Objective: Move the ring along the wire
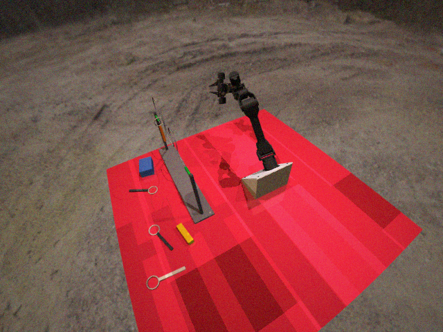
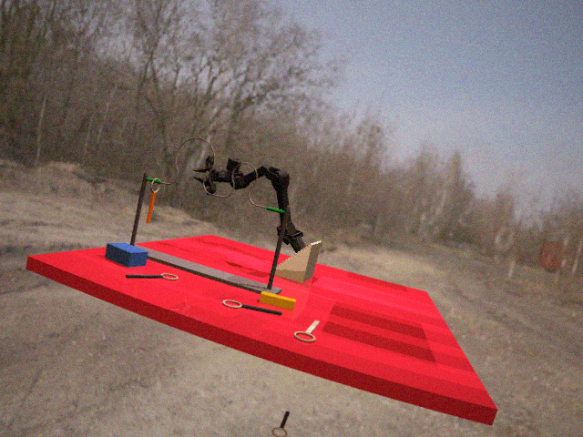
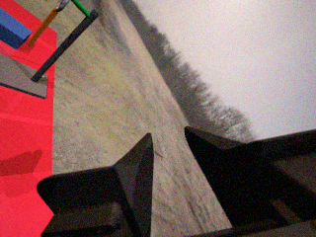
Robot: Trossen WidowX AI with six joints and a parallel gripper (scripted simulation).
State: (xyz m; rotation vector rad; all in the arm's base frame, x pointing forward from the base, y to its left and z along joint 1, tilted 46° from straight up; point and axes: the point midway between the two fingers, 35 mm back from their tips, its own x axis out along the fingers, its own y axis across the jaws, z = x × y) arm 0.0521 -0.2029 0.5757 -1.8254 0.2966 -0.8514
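The ring [image 1: 157, 122] [image 2: 154, 193] with the orange handle [image 1: 161, 132] [image 2: 150, 207] [image 3: 43, 27] hangs on the green part [image 2: 153, 179] of the wire by the far post [image 2: 138, 216]. The thin grey wire [image 2: 192, 139] loops over to the green part [image 1: 187, 170] [image 2: 275, 209] by the near post [image 1: 195, 194] [image 2: 278, 254]. My gripper [image 1: 215, 90] [image 2: 199, 174] [image 3: 168, 133] is high in the air, well apart from the ring and to the side of it. Its fingers stand partly closed with a gap and nothing between them.
Both posts stand on a grey base strip [image 1: 178, 171] [image 2: 188, 265]. A blue block [image 1: 146, 166] [image 2: 126, 254], a yellow block [image 1: 185, 233] [image 2: 278, 300] and three spare rings with handles [image 1: 142, 189] [image 1: 160, 236] [image 1: 164, 277] lie on the red mat. The robot's tan base [image 1: 268, 178] stands beside the strip.
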